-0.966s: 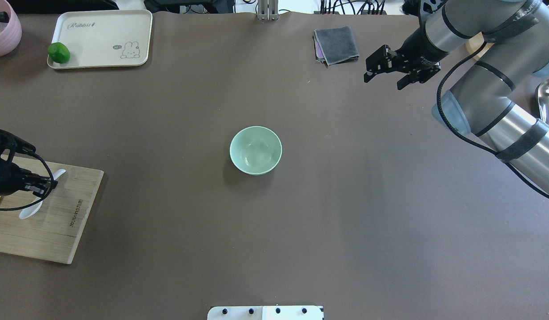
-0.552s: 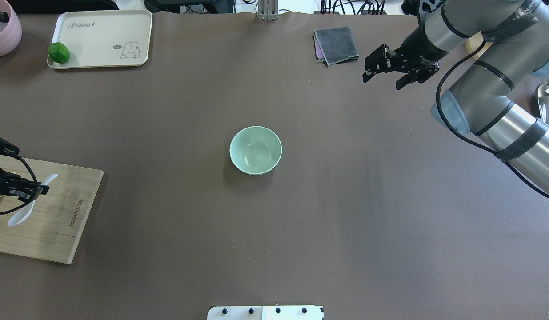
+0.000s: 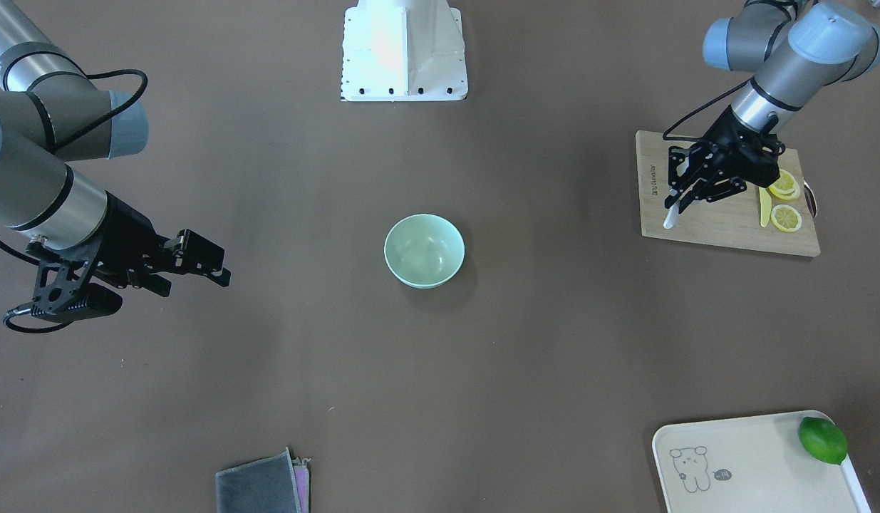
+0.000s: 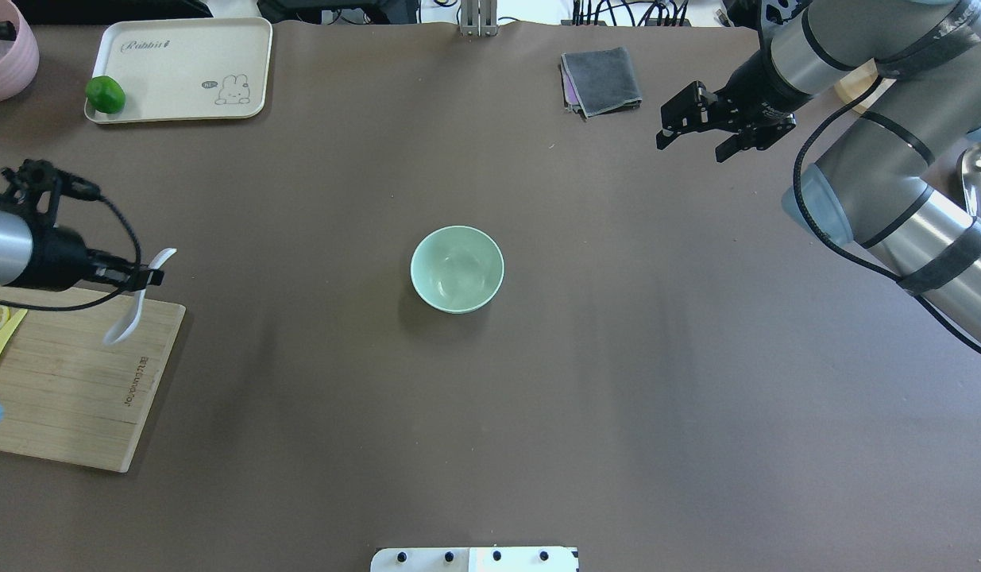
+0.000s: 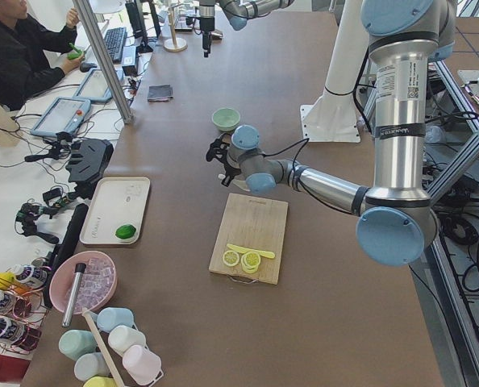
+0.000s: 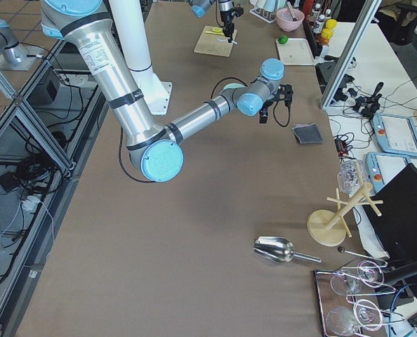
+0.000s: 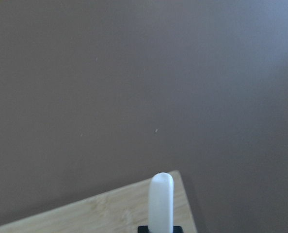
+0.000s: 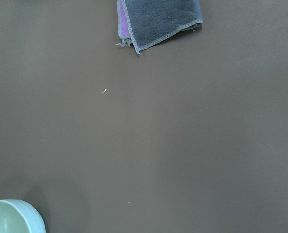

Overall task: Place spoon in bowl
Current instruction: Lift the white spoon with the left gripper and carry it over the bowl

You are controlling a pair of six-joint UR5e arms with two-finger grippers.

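Note:
My left gripper [image 4: 144, 278] is shut on the white spoon [image 4: 125, 326] and holds it in the air over the far corner of the wooden cutting board [image 4: 77, 389]. The spoon's scoop hangs low and its handle sticks up past the fingers. The handle tip shows in the left wrist view [image 7: 161, 201]. In the front-facing view the left gripper [image 3: 683, 194] holds the spoon [image 3: 669, 218] above the board. The mint-green bowl [image 4: 457, 268] stands empty mid-table, well to the right of the spoon. My right gripper [image 4: 693, 147] is open and empty, far right, near the back.
Lemon slices [image 3: 785, 206] and a yellow knife [image 3: 764, 206] lie on the cutting board [image 3: 725, 228]. A cream tray [image 4: 180, 67] with a lime [image 4: 105, 94] and a pink bowl [image 4: 1, 48] stand back left. A grey cloth [image 4: 601, 79] lies at the back.
My left gripper has lifted the spoon off the cutting board and carried it up and towards the far right of the board. The right gripper has shifted slightly.

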